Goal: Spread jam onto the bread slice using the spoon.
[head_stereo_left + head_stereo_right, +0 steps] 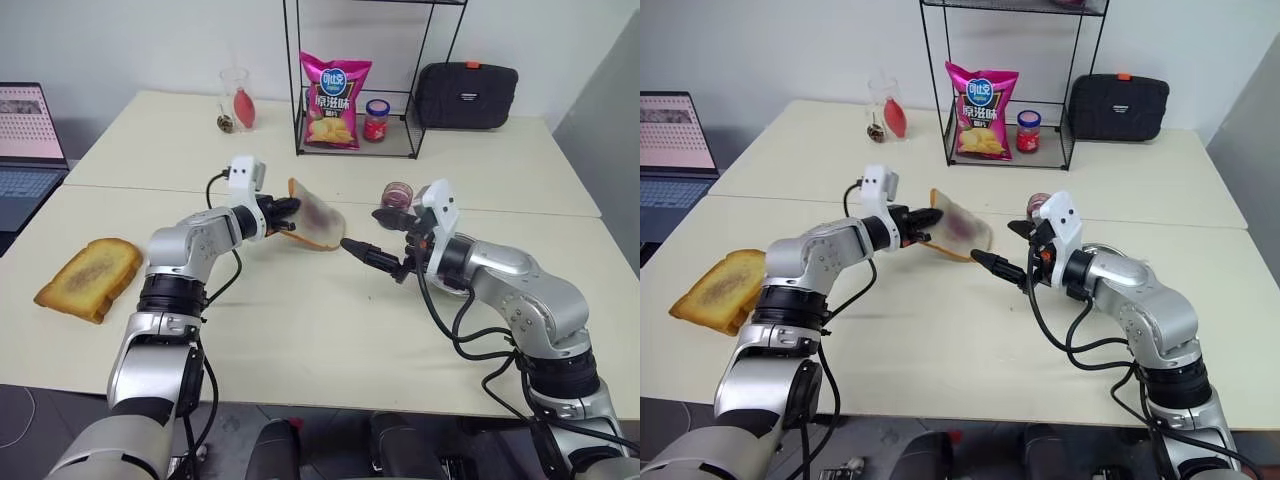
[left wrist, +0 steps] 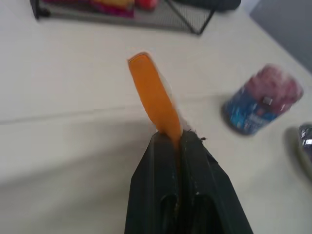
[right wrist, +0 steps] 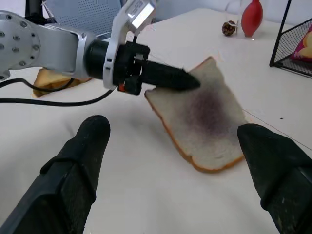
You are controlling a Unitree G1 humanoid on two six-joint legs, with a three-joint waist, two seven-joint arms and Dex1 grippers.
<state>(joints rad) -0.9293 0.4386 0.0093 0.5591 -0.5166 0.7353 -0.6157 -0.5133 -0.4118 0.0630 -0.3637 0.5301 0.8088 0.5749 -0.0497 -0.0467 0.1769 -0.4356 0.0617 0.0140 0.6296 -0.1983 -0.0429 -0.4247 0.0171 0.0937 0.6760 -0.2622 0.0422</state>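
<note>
While the left claw (image 1: 285,215) is clamped on one edge of the bread slice (image 1: 318,222), holding it tilted above the surface (image 1: 330,310), the right claw (image 3: 170,146) gapes wide and empty facing its purple-smeared face, seemingly just apart.

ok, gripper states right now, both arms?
Left gripper: shut on the bread slice, held up off the table.
Right gripper: open, holding nothing.
</note>
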